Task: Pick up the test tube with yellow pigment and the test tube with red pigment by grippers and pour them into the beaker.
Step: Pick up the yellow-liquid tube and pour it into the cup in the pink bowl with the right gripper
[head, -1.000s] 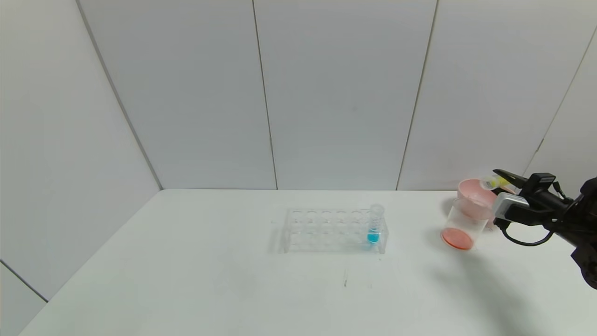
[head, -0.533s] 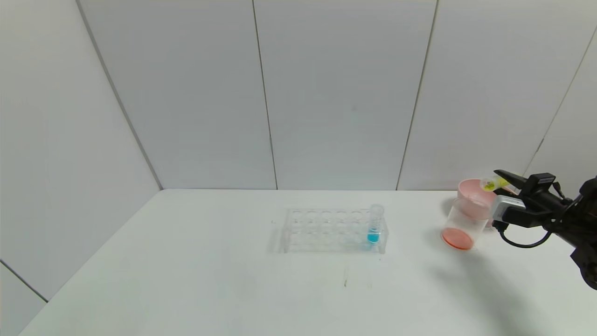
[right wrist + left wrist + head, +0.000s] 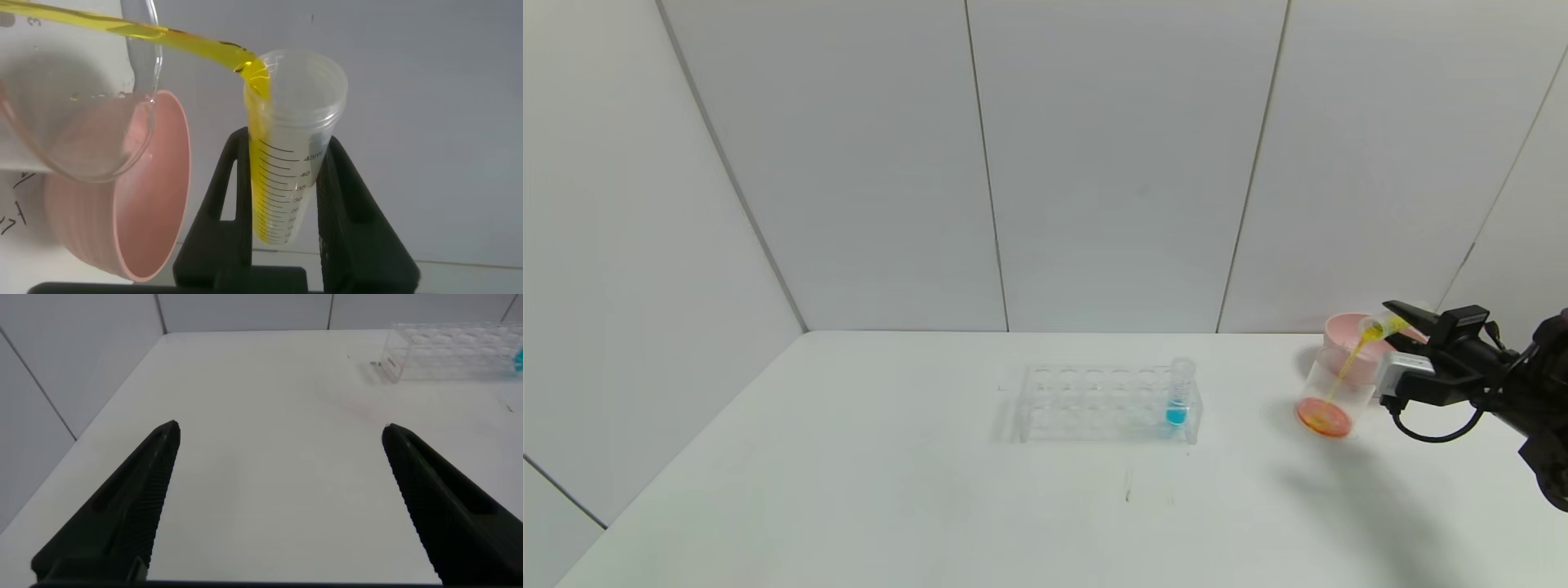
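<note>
My right gripper (image 3: 1395,317) is at the far right of the table, shut on the test tube with yellow pigment (image 3: 1380,327), which is tipped mouth-down over the beaker (image 3: 1335,398). A yellow stream runs from its mouth into the beaker, which holds orange-red liquid at the bottom. In the right wrist view the tube (image 3: 288,155) sits between the black fingers (image 3: 225,196) and the stream arcs past the beaker's rim (image 3: 151,49). The test tube with red pigment is out of view. My left gripper (image 3: 279,434) is open and empty above the table's left part.
A pink bowl (image 3: 1352,335) stands right behind the beaker, near the back wall. A clear rectangular tube rack (image 3: 1107,402) sits mid-table with one tube of blue liquid (image 3: 1178,394) at its right end. The rack also shows in the left wrist view (image 3: 453,349).
The right gripper has tipped the yellow tube further and dropped slightly. Yellow liquid now streams into the beaker, where before it stayed in the tube.
</note>
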Available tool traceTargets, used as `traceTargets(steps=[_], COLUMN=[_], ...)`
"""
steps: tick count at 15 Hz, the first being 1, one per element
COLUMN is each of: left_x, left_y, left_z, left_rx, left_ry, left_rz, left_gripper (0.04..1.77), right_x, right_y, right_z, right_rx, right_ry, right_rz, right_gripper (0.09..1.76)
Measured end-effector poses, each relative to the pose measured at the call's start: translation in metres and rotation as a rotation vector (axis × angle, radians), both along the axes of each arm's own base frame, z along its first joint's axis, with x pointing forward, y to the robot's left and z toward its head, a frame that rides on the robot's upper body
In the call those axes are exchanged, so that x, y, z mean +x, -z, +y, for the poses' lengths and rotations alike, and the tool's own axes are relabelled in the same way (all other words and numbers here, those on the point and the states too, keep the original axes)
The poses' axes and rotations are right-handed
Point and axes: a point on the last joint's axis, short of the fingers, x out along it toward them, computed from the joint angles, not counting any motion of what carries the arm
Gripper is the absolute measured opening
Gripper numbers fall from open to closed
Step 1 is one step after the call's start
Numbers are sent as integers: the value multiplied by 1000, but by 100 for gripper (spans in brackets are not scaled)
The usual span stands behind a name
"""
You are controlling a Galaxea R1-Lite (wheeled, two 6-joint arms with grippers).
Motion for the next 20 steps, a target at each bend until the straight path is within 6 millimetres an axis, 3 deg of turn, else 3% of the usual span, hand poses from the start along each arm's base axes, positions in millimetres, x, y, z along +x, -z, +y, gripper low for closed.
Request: traceTargets(steps=[20], left_x=[0], left_y=[0], left_z=[0], left_rx=[0], left_ry=[0], left_rz=[0], left_gripper=[176], right_x=[-4], right_y=[0], right_z=[0], right_rx=[-85], right_ry=[58], right_rz=[-12], right_gripper=[52])
